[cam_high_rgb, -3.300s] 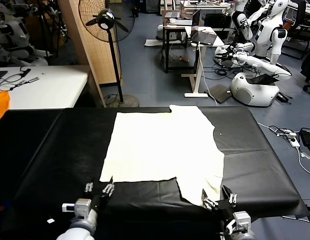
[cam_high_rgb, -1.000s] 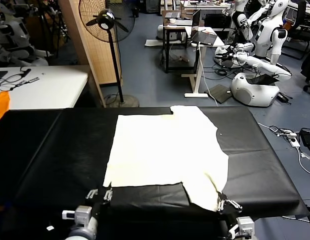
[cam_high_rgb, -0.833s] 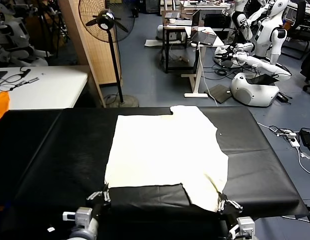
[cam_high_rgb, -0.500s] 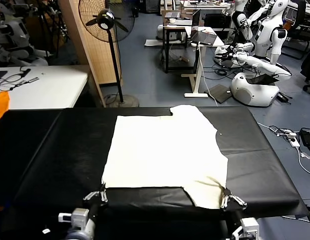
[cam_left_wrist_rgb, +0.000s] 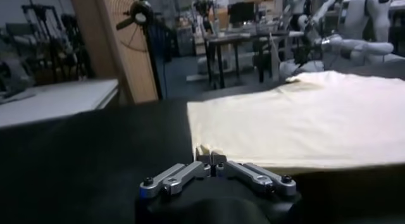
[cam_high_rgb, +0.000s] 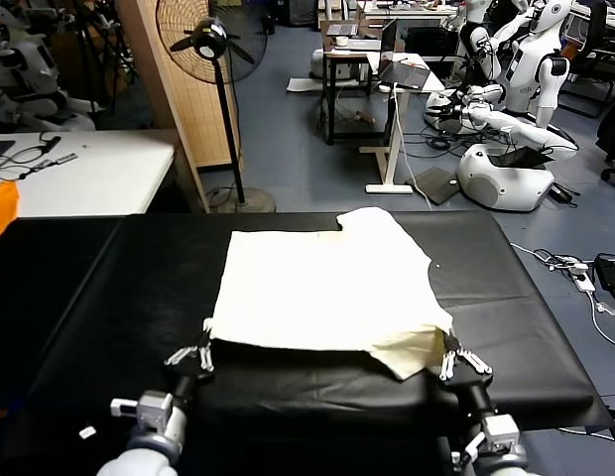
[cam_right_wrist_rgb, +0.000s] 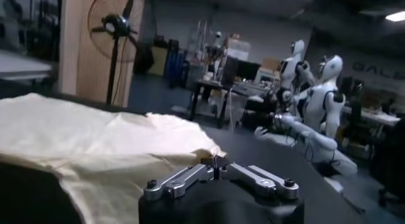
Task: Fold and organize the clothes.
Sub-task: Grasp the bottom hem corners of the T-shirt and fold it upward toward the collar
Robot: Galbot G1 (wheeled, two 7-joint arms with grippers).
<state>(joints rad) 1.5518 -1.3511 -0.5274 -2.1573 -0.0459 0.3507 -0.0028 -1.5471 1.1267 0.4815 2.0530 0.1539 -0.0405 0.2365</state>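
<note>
The cream shirt (cam_high_rgb: 317,288) lies on the black table cover (cam_high_rgb: 109,297), its near edge lifted off the cover. My left gripper (cam_high_rgb: 204,342) is shut on the shirt's near left corner; the left wrist view shows that gripper (cam_left_wrist_rgb: 210,161) pinching the cloth edge, with the shirt (cam_left_wrist_rgb: 304,118) spreading beyond. My right gripper (cam_high_rgb: 449,349) is shut on the near right corner, where a sleeve flap hangs down. The right wrist view shows that gripper (cam_right_wrist_rgb: 215,162) pinching the hem, with the shirt (cam_right_wrist_rgb: 95,140) draped beside it.
An orange cloth (cam_high_rgb: 0,208) shows at the far left edge. A white table (cam_high_rgb: 89,169) stands behind the left side. A standing fan (cam_high_rgb: 210,40), desks and parked white robots (cam_high_rgb: 506,109) fill the floor beyond the table's far edge.
Both grippers closed on the shirt's near corners and lifted them, carrying the near edge up and toward the far side. The shirt's visible area has shortened.
</note>
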